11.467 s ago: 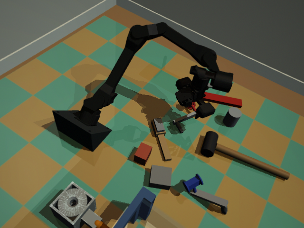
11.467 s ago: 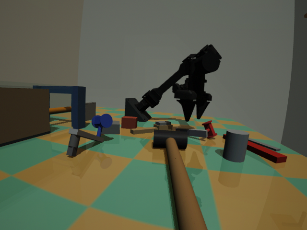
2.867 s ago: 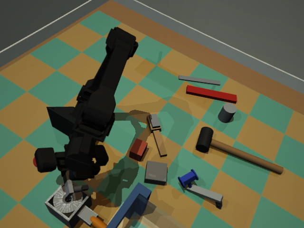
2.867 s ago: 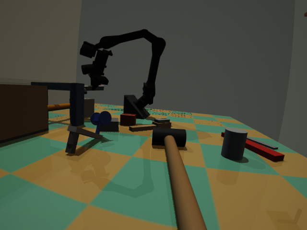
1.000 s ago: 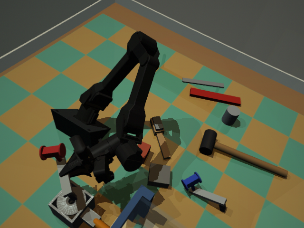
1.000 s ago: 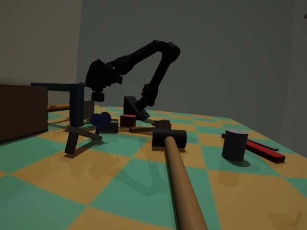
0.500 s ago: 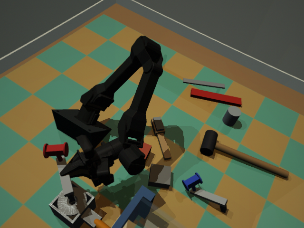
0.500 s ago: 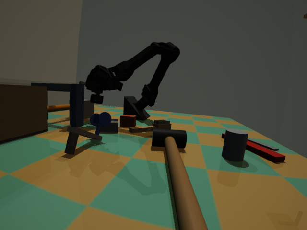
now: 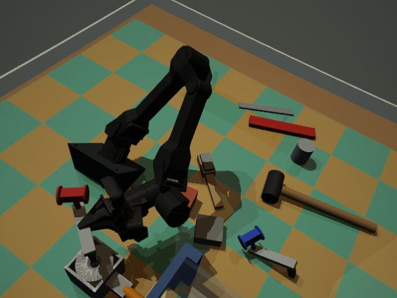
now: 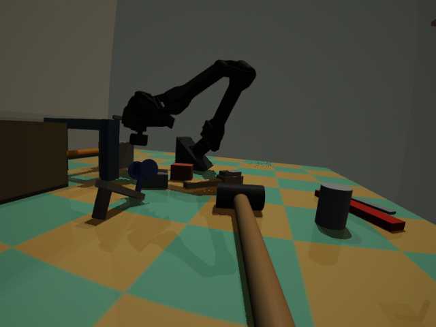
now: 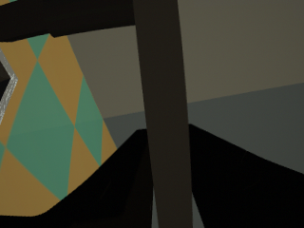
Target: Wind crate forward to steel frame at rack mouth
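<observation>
My gripper [image 9: 82, 225] [image 11: 164, 138] is shut on the grey arm of the red-knobbed handle [image 9: 85, 238] [image 11: 163, 71]. The handle's red knob is beyond the fingers, and its key end hangs over the open-topped winch [image 9: 72, 275] [image 11: 10, 87]. I cannot tell whether the key is in the hole. A second handle, with a blue knob [image 9: 251, 237] [image 10: 144, 170], lies on the bench. The blue frame [image 9: 169, 267] [image 10: 109, 149] stands at the rack mouth. A brown box face [image 10: 31, 158] is behind it; I cannot tell whether it is the crate or a cubby wall.
An orange cylinder [image 9: 133, 292] [image 10: 84, 152] lies between winch and frame. A grey block [image 9: 209, 229], a red block [image 9: 191, 196] and a wooden tool [image 9: 212, 189] lie near the arm. A mallet [image 9: 272, 186] [image 10: 240, 197], grey cylinder [image 9: 302, 152] and red bar [image 9: 281, 126] are farther right.
</observation>
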You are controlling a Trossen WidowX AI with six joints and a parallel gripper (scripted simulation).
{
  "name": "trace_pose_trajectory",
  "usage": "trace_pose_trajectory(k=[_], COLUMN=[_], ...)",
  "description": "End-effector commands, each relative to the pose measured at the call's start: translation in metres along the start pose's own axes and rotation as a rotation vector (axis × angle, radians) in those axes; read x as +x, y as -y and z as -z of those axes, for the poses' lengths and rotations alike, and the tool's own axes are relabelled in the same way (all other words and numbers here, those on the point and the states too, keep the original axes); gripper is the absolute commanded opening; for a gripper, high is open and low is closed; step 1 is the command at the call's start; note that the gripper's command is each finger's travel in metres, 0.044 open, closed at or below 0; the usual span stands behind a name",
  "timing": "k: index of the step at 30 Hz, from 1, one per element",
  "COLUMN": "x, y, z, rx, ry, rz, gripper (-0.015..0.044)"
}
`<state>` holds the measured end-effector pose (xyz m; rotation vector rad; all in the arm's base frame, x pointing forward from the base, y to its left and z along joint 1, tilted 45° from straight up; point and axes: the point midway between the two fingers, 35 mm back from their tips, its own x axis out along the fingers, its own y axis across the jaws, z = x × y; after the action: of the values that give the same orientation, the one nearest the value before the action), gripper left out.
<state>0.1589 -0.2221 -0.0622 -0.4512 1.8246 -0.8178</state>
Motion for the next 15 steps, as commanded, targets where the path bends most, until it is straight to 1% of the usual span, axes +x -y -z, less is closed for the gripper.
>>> trace_pose_trajectory(k=[1,15], x=[0.003,0.004], y=[0.001,-0.009], z=[0.000,0.002], rx=[-0.088,-0.093], ry=[-0.006,-0.006], rz=[0.034,0.035], gripper=[0.0000,0.0000])
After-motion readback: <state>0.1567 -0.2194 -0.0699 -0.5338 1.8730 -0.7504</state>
